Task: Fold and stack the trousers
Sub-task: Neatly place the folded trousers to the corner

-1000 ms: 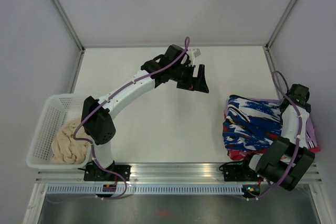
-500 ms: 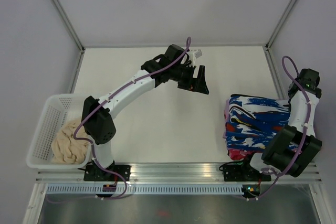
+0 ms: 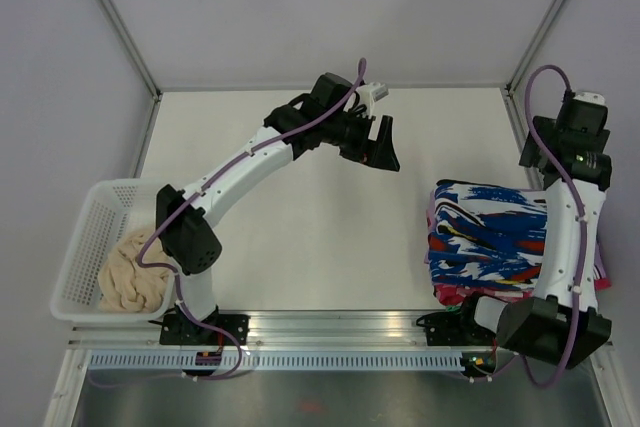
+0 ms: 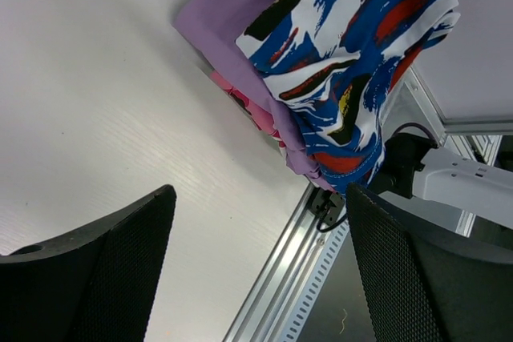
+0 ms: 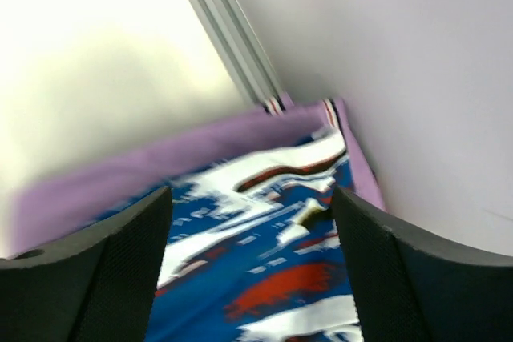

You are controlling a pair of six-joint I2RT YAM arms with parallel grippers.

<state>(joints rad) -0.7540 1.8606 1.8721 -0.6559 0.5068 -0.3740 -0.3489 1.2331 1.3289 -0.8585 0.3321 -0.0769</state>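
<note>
Right end effector (image 5: pixel 250 198) hangs above the far edge of the trousers (image 5: pixel 256 278), its two black mesh fingers spread wide with nothing between them. Left end effector (image 3: pixel 381 144) is spread wide too, up over the smooth white surface (image 3: pixel 300 237). Wide flat room lies between them. The thin, bright trousers lie folded on soft lilac clothes (image 4: pixel 228 14) at the right side, close to the wall and the front rail. At the left, a white net basket (image 3: pixel 85 222) holds a cream fluffy bundle (image 3: pixel 130 272).
</note>
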